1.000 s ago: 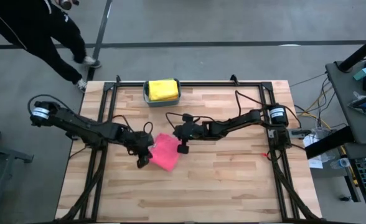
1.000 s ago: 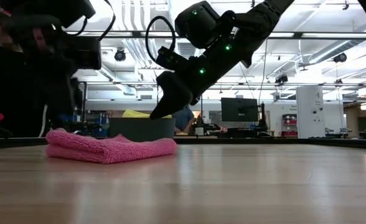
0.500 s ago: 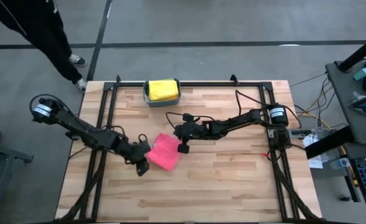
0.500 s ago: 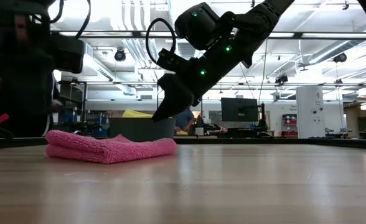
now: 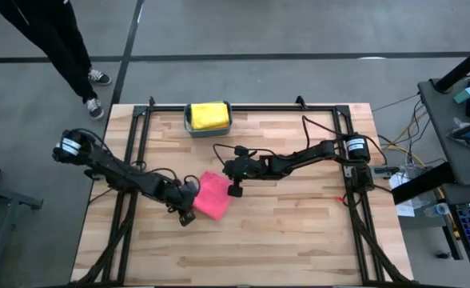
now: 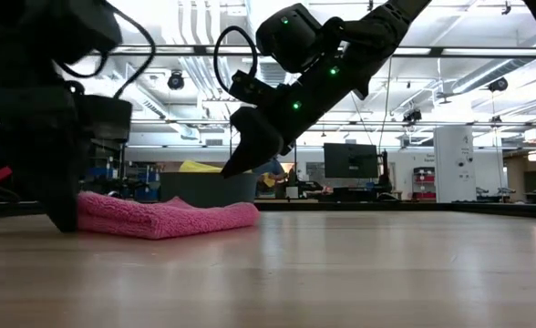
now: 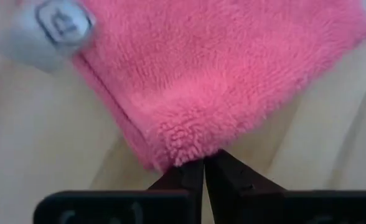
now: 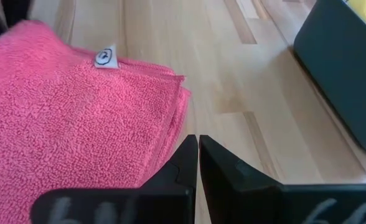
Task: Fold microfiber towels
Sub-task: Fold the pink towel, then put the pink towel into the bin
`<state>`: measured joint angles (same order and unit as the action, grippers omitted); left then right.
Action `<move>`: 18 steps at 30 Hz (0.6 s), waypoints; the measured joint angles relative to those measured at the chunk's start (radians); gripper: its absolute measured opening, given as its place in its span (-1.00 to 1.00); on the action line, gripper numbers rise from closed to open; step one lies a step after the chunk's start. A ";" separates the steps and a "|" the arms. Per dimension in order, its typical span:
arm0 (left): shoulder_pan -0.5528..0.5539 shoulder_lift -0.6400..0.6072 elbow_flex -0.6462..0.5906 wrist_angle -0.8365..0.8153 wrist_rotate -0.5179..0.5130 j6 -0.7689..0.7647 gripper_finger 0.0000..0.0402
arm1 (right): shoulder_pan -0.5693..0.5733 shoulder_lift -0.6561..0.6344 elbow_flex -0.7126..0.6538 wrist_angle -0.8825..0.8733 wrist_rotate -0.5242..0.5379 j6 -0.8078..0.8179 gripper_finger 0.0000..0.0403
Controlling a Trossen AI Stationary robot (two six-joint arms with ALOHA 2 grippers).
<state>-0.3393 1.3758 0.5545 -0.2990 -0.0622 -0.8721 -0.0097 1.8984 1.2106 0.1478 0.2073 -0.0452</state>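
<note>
Colour rundown: the folded microfiber towel (image 5: 213, 196) mid-table is hot pink, fuzzy, with a little white tag (image 8: 106, 57) that has a dark logo on it. The bin (image 5: 208, 127) at the table's far edge is teal, with a bright yellow towel (image 5: 208, 114) on top inside it. The table (image 5: 299, 232) is pale butcher-block wood in lighter and darker strips, with a black frame (image 5: 243, 107) around it. Both arms are black, and the right arm (image 6: 314, 64) has tiny green lights. The floor (image 5: 259, 32) is grey.

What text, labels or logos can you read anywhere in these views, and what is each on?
No legible text in any view.
White tag on the pink towel: carries a small round mark, too small to read.
Same tag in the left wrist view: too blurred to read.
</note>
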 joint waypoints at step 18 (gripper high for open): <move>0.191 -0.190 0.003 -0.116 0.023 -0.034 -0.93 | -0.094 -0.008 0.045 -0.179 -0.118 0.299 -0.47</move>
<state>-0.1486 1.1855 0.5572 -0.4152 -0.0396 -0.9063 -0.1036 1.8903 1.2552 -0.0311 0.0894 0.2535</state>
